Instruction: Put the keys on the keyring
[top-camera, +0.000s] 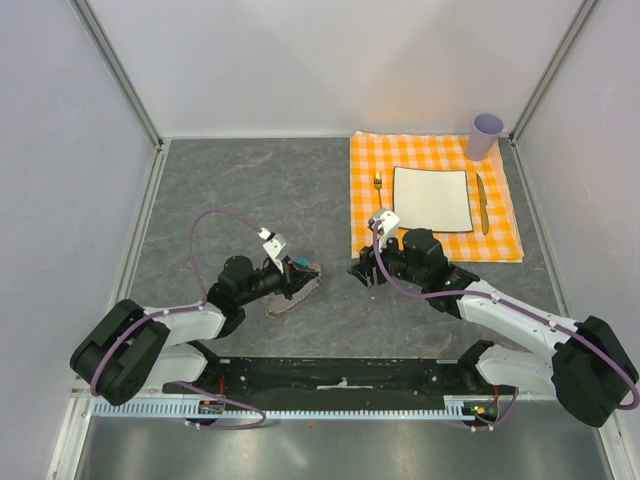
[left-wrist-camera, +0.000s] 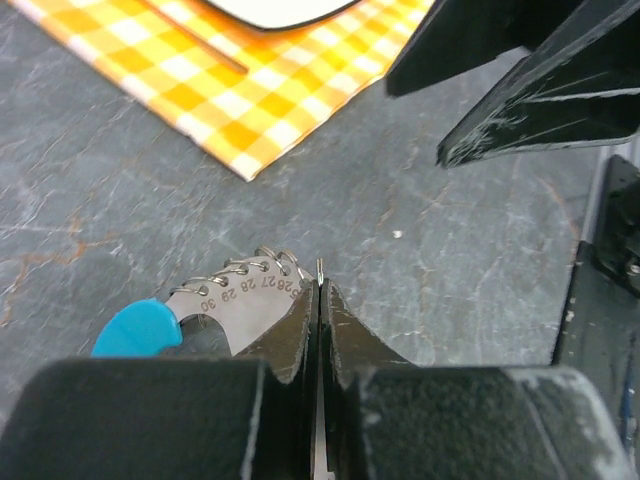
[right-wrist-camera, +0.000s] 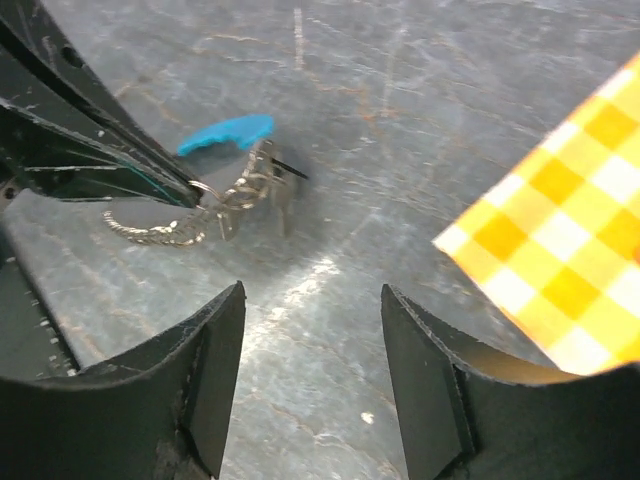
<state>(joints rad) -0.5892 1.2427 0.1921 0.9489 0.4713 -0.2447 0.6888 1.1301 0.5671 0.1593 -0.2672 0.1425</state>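
Observation:
My left gripper (left-wrist-camera: 320, 290) is shut on a thin wire of the keyring (left-wrist-camera: 245, 290), whose tip pokes out past the closed jaws. A numbered metal plate and a bright-blue tag (left-wrist-camera: 138, 328) sit just left of the jaws. In the right wrist view the keyring (right-wrist-camera: 200, 215) hangs from the left fingers (right-wrist-camera: 110, 150), chain drooping to the table, with small silver keys (right-wrist-camera: 283, 200) bunched by the blue tag (right-wrist-camera: 228, 133). My right gripper (right-wrist-camera: 312, 295) is open and holds nothing, a short way right of the keyring (top-camera: 292, 292). It hovers low over the slate table (top-camera: 250, 190).
An orange checked cloth (top-camera: 500, 235) lies at the back right, its near corner close to my right gripper (top-camera: 362, 272). On it are a white plate (top-camera: 431, 197), a fork (top-camera: 378, 185) and a knife (top-camera: 481, 203). A lilac cup (top-camera: 485, 135) stands at the far corner.

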